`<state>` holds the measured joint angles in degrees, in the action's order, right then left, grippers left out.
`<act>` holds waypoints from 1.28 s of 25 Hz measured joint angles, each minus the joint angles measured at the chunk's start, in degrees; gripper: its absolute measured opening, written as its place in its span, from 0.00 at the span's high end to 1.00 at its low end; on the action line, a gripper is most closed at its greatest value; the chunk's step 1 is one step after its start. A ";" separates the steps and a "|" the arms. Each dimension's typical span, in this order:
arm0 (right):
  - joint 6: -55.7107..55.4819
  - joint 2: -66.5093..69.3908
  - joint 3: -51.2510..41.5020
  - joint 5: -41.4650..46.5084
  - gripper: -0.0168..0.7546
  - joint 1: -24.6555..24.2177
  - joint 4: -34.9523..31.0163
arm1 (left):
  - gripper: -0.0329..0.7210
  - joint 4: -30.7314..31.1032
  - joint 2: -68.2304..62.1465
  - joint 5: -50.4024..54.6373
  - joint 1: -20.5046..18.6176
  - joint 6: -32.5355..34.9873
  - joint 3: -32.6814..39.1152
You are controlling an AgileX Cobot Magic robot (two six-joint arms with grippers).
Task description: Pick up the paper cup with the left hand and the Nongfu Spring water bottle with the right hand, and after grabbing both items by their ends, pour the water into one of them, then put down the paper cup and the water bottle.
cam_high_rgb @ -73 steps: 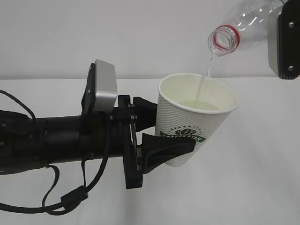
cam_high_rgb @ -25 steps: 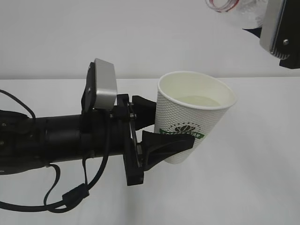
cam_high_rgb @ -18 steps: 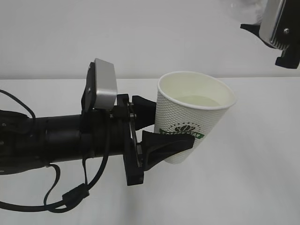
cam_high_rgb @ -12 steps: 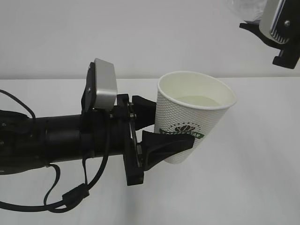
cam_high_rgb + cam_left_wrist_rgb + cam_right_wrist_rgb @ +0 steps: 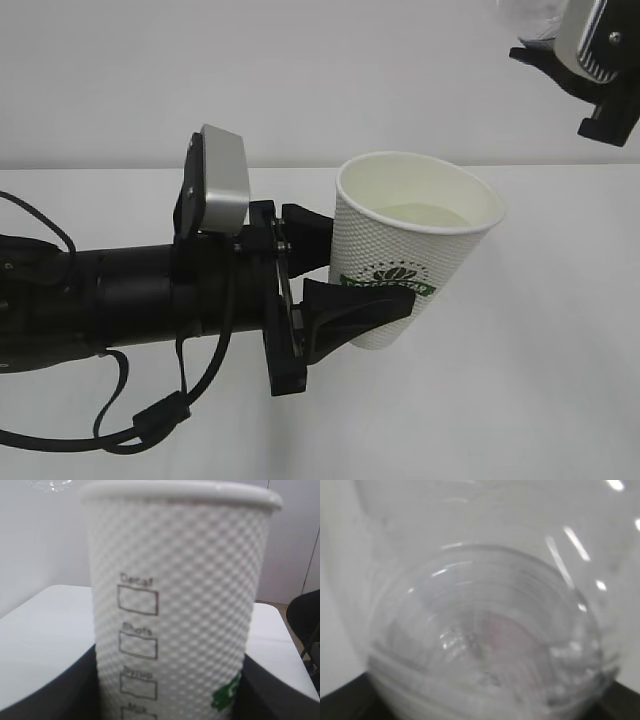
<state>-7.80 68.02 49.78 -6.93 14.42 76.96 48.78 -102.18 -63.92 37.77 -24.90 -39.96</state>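
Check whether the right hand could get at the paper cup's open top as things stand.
Probably yes: the paper cup sits in the left hand with nothing over its rim, though the right hand already holds the bottle.

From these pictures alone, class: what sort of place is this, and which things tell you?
Probably a robot test bench or lab, not a kitchen: a bare white table against a plain wall, and the left gripper holding a paper cup up off the table.
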 joint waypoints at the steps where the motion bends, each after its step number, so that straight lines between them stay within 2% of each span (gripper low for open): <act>1: -0.14 0.00 0.00 0.00 0.30 0.00 0.00 | 0.35 0.00 0.00 0.00 0.00 0.00 0.00; 17: -11.18 0.00 0.00 0.40 0.30 0.00 0.00 | 0.36 -0.09 0.00 0.00 0.00 0.00 0.00; 32: -30.54 0.00 0.00 2.08 0.30 0.00 0.00 | 0.36 -0.43 0.00 0.00 0.00 0.00 0.00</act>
<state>-38.34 68.02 49.78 -4.85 14.42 76.96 48.35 -102.18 -63.92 37.77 -24.90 -39.96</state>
